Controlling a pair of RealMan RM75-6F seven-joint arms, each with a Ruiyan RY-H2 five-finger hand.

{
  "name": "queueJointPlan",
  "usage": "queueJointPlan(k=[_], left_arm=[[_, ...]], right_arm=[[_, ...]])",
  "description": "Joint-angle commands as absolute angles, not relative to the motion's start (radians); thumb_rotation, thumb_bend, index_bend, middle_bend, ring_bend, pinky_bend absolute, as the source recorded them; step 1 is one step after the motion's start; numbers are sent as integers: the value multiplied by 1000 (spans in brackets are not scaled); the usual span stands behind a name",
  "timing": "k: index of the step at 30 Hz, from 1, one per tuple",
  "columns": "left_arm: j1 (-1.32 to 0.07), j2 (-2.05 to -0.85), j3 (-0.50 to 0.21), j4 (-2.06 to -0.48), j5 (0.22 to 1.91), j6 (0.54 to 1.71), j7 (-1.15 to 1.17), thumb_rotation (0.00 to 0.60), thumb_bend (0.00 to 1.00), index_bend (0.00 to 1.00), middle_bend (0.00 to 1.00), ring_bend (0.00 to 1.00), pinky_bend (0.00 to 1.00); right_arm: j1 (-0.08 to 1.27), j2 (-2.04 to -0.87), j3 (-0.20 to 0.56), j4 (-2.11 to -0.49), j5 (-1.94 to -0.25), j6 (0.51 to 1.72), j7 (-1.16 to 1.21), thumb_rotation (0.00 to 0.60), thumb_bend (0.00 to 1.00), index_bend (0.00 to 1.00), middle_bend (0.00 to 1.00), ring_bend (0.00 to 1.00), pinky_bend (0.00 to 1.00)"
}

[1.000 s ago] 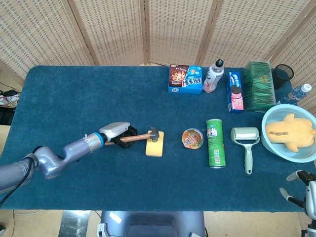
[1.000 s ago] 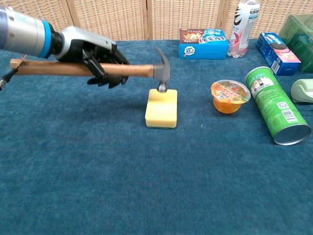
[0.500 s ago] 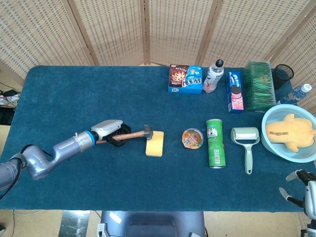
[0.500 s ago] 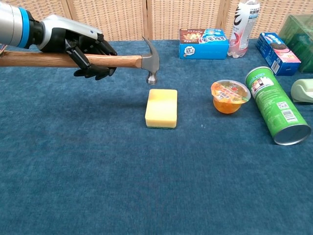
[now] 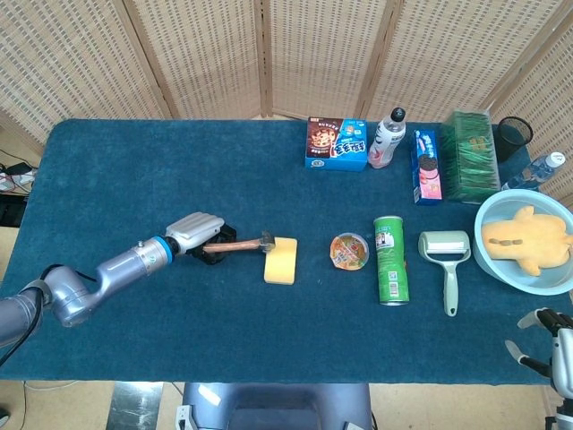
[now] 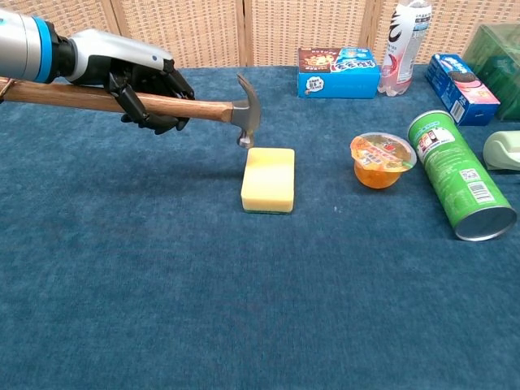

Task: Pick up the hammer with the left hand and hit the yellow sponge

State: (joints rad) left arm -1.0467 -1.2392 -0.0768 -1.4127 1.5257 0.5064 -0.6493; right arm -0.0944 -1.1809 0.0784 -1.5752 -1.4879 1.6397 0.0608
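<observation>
My left hand [image 6: 146,89] [image 5: 208,240] grips the wooden handle of the hammer [image 6: 207,110] [image 5: 240,244] near its middle. The handle slopes down to the right, and the steel head [image 6: 246,120] hangs just above and left of the far left corner of the yellow sponge [image 6: 269,179] [image 5: 281,260], close to it; contact cannot be told. The sponge lies flat on the blue tablecloth near the table's centre. My right hand [image 5: 548,339] shows only at the bottom right corner of the head view, partly over the table's front right corner, its fingers too cut off to judge.
Right of the sponge stand a jelly cup [image 6: 382,160] and a green chip can lying on its side [image 6: 459,174]. A lint roller [image 5: 446,260] and a blue bowl with a yellow plush toy [image 5: 526,238] lie further right. Snack boxes [image 6: 338,71] and a bottle [image 6: 403,47] line the back.
One second ago the hammer head rested on the sponge. It then lifted up and back to the left, and now it has tilted down again toward the sponge's left edge.
</observation>
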Motion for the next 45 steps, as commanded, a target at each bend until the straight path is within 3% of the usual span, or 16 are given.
queueJointPlan(k=[1, 18, 32, 38, 45], left_arm=[[-997, -1292, -80, -1398, 1470, 606, -454, 600, 555, 564, 645, 652, 711], [-994, -1330, -100, -1420, 1365, 562, -410, 600, 555, 564, 646, 653, 712], [-1033, -1416, -86, -1309, 1341, 433, -458, 600, 550, 564, 646, 652, 712], [-997, -1374, -127, -1355, 1354, 539, -475, 600, 554, 564, 645, 652, 712], [-969, -1311, -124, -1399, 1395, 585, -518, 600, 551, 564, 645, 652, 711]], right_arm=[[-94, -1181, 78, -1575, -1488, 1639, 60, 600, 175, 540, 515, 485, 413], [-97, -1176, 80, -1579, -1481, 1639, 54, 600, 176, 540, 514, 485, 414], [-103, -1177, 79, -1576, -1476, 1641, 59, 600, 175, 540, 515, 485, 414], [-106, -1176, 80, -1574, -1479, 1646, 64, 600, 177, 540, 515, 485, 413], [-101, -1176, 82, -1573, -1482, 1643, 64, 600, 175, 541, 515, 485, 414]])
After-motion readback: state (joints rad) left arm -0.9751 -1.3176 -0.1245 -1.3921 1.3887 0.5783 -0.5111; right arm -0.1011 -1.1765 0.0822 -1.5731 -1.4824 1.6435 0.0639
